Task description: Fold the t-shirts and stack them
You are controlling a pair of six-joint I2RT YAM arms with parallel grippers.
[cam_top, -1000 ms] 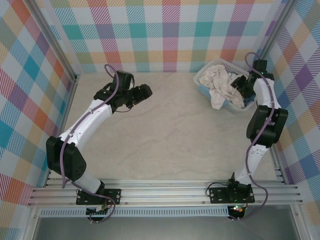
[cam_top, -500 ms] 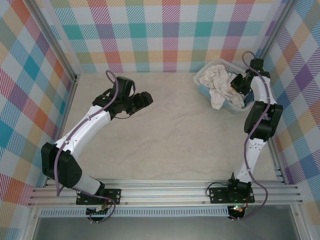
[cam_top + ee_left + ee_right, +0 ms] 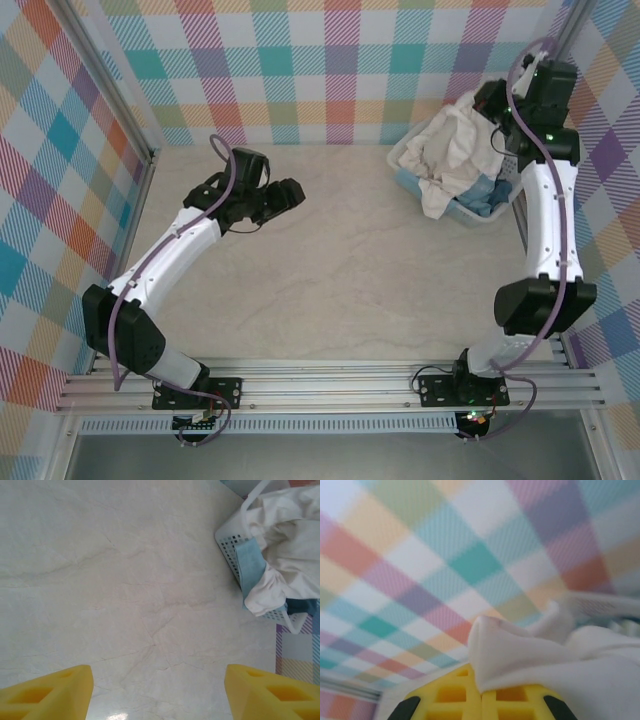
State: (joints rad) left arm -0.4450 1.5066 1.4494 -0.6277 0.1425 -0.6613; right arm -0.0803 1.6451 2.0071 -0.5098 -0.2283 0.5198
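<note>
Basket of white slatted plastic is the reference. Right gripper, above the basket's far right corner, has its fingers pressed together on a fold of the plain cream-white t-shirt, which drapes up out of the basket. The light blue t-shirt lies inside the basket. Left gripper, well left of the basket, is spread wide, holding nothing.

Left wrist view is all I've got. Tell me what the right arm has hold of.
Observer: The right fingers are shut on a fold of the cream-white t-shirt.
Operator: Give me their position.
Observer: From above, they are up by the back right corner, over the far end of the basket.
Operator: Now place my own arm.
Observer: The left fingers hang over bare table, left of its middle, well apart from the basket.
</note>
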